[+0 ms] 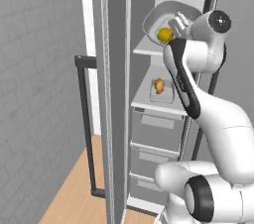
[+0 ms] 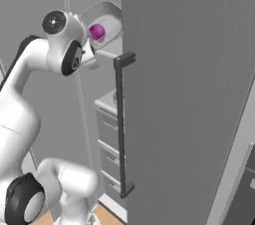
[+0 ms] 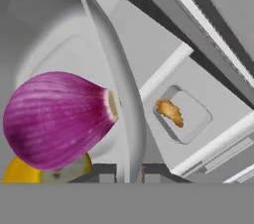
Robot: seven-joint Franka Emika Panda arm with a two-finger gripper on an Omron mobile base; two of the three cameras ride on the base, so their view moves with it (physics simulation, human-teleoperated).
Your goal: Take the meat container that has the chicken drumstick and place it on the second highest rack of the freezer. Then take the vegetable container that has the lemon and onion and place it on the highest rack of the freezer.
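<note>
My gripper (image 3: 130,173) is shut on the rim of the vegetable container (image 3: 119,84), a grey oval dish held steeply tilted. The purple onion (image 3: 54,119) and the lemon (image 3: 17,172) lie against its low side. From the left base the vegetable container (image 1: 158,12) hangs just above the highest rack (image 1: 146,49) of the open freezer, with the lemon (image 1: 164,34) showing inside and my gripper (image 1: 179,20) at its right rim. One shelf down, the meat container (image 1: 162,91) holds the chicken drumstick (image 1: 159,85). The right base view shows the onion (image 2: 96,31) in the vegetable container (image 2: 107,12).
The open freezer door (image 1: 116,94) stands edge-on at the left of the shelves, its dark bar handle (image 1: 84,119) facing outward. Grey drawers (image 1: 156,134) sit below the shelves. A second tall grey door with handle (image 2: 119,124) blocks the right side.
</note>
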